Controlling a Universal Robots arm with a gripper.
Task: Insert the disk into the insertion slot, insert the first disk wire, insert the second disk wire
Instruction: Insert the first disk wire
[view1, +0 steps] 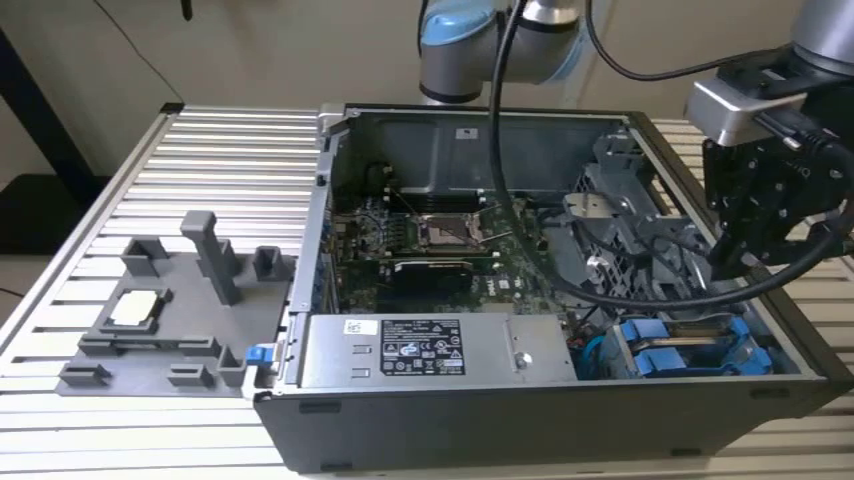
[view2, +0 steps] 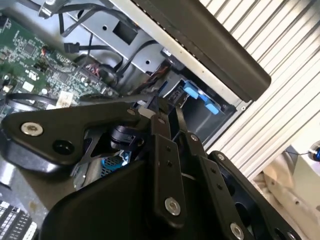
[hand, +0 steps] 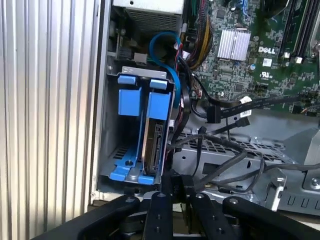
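Observation:
The disk (hand: 151, 145) stands on edge in its blue carrier inside the insertion slot (hand: 107, 125), next to a second blue carrier (hand: 128, 95). In the exterior view the disk (view1: 681, 350) sits low in the case's corner at that view's right. My black gripper (hand: 176, 181) hovers just off the disk's exposed connector edge, fingers nearly closed, most likely on something thin between them. Two loose black wires end in connectors (hand: 213, 114) (hand: 244, 114) beside the cage. The gripper (view1: 731, 262) hangs over the cage, and its tips (view2: 161, 106) point at the blue carrier (view2: 200, 97).
The open computer case (view1: 534, 420) lies on a slatted metal table (view1: 200, 160). A grey power supply (view1: 414, 350), the motherboard (view1: 427, 240) and a perforated cage (hand: 225, 150) crowd the inside. A blue cable (hand: 167, 50) loops above the slot. A grey fixture (view1: 160, 310) stands at the exterior view's left.

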